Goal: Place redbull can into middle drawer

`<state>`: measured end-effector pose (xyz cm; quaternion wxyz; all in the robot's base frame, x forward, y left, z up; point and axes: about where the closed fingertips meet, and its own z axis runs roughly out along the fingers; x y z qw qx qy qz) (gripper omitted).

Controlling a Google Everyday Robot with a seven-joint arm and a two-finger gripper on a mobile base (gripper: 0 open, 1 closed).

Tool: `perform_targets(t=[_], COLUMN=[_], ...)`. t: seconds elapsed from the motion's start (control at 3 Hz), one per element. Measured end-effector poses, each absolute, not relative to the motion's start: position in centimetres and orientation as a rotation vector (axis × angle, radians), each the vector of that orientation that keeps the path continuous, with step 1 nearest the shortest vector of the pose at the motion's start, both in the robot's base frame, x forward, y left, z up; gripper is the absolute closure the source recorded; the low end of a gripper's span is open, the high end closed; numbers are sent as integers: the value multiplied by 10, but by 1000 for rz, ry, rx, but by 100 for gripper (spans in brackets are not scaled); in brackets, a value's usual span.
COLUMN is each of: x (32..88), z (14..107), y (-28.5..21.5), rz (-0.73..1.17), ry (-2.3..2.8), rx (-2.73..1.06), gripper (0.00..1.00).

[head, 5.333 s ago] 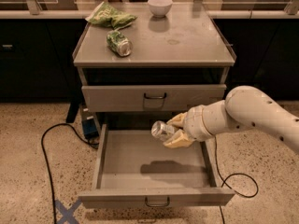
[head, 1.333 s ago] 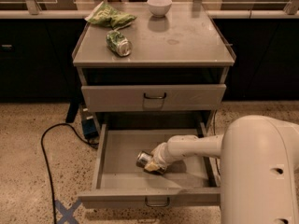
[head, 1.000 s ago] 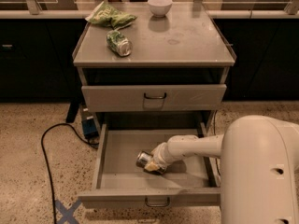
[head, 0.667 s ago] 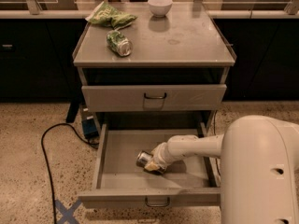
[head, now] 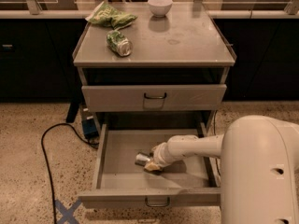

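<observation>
The middle drawer (head: 117, 181) is pulled open below the upper grey drawer (head: 154, 97). The redbull can (head: 141, 159), slim and silvery, lies on its side on the drawer floor near the middle. My gripper (head: 152, 164) reaches down into the drawer from the right and is opening to release the can, its tan fingers around the can's right part. The white arm (head: 196, 146) crosses the drawer's right half and hides part of the floor.
On the cabinet top lie a stubby green can (head: 118, 43), a green chip bag (head: 110, 17) and a white bowl (head: 160, 6). A black cable (head: 46, 148) runs over the floor at the left. Blue tape marks (head: 65, 212) sit at the lower left.
Since 5.3 s ago the gripper lowered the can from above the drawer down onto its floor. Over the last second the gripper's fingers have opened.
</observation>
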<state>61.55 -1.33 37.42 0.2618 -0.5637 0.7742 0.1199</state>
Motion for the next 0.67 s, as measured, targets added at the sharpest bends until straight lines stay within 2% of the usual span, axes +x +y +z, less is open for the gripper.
perform_targets(t=[0.33,0.67], x=[616,616], z=[374,374], y=[-13,-13], rz=[324,324], ry=[2095,2095], rx=[-1525,-1525], gripper=[0,0])
